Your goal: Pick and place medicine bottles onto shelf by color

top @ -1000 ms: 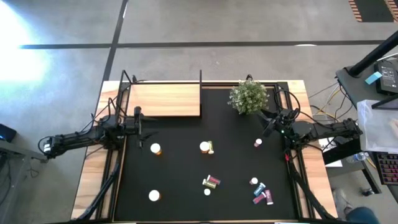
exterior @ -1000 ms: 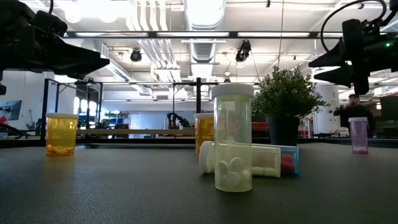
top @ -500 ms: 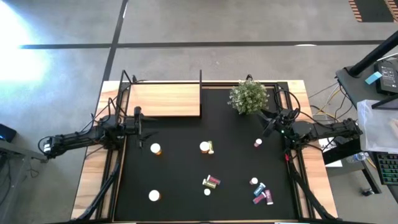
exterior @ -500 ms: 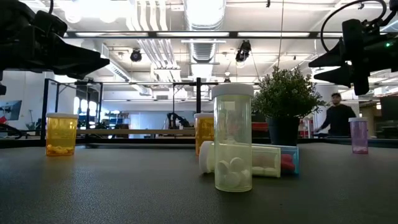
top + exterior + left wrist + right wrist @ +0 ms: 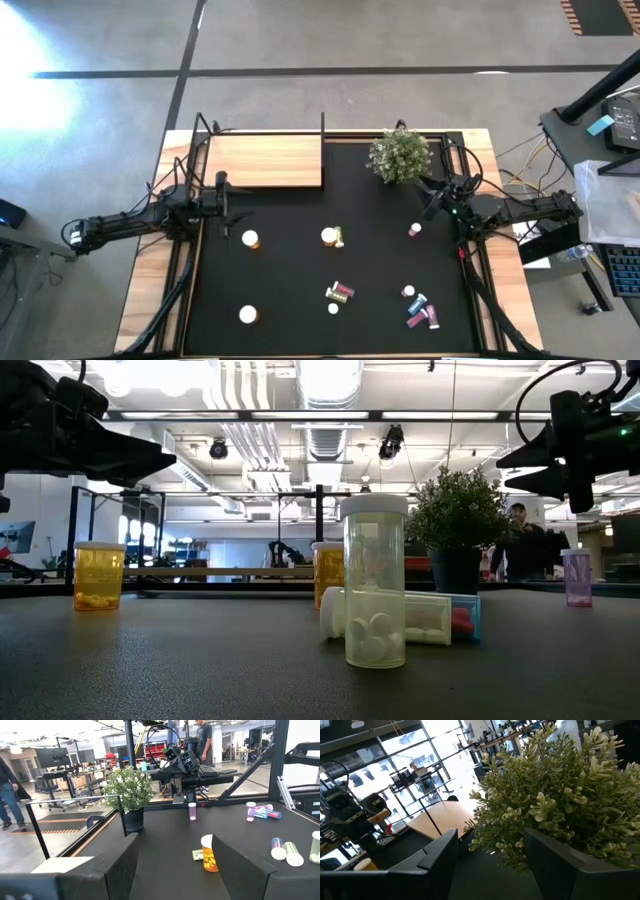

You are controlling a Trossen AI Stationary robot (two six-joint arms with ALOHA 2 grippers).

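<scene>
High view: my left end effector (image 5: 222, 196) and right end effector (image 5: 432, 200) hang released, empty; medicine bottles (image 5: 338, 292) scattered on the mat, shelf (image 5: 265, 160) bare. Risk: toppling upright bottles, brushing the plant (image 5: 399, 155).

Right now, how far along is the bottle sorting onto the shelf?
Nothing looks done: the shelf is bare. Nothing is in hand either; the left gripper hangs beside the shelf and the right gripper by the plant, both with jaws open and empty. All of it is left: every medicine bottle, such as the orange one and the pink one, sits on the mat.
</scene>
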